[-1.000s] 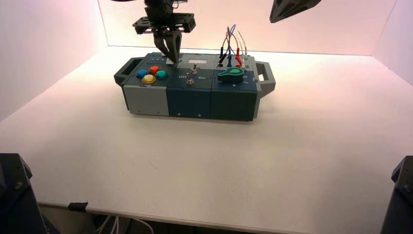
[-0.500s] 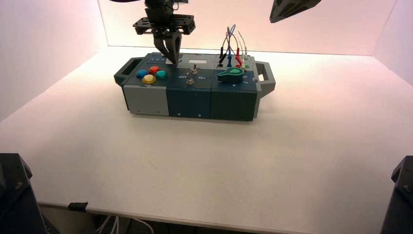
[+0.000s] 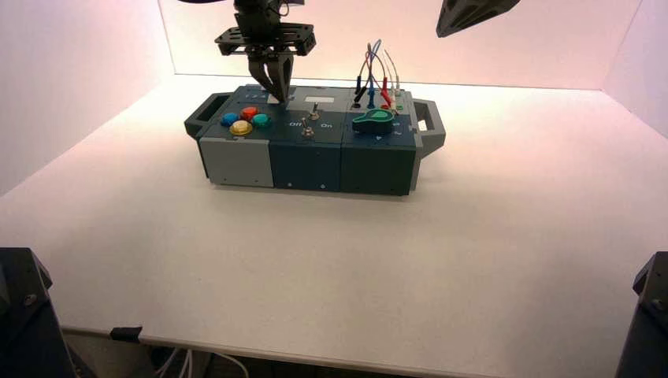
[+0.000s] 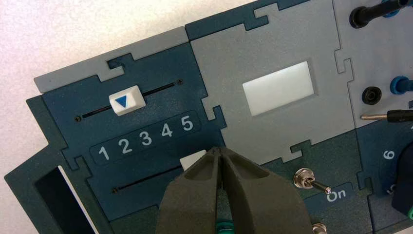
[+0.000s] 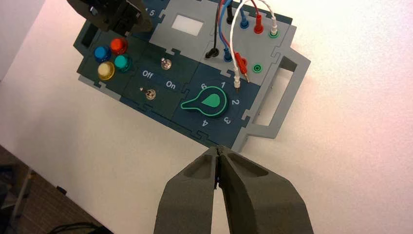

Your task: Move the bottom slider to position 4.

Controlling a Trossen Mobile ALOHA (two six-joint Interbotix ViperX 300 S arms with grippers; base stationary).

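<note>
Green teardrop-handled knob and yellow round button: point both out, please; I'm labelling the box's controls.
green teardrop-handled knob (image 5: 212,101): right wrist view, its raised centre
yellow round button (image 5: 105,70): right wrist view, its cap

Left gripper (image 4: 217,151) hides part of the bottom slider (image 4: 192,160); the left wrist view crops the dark knob (image 4: 403,183)

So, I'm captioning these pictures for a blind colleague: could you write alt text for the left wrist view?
Shut left gripper at the bottom slider's white knob, partly hiding it near one end of its slot. Beyond the printed numbers 1 to 5, a second white knob bears a blue triangle.
</note>
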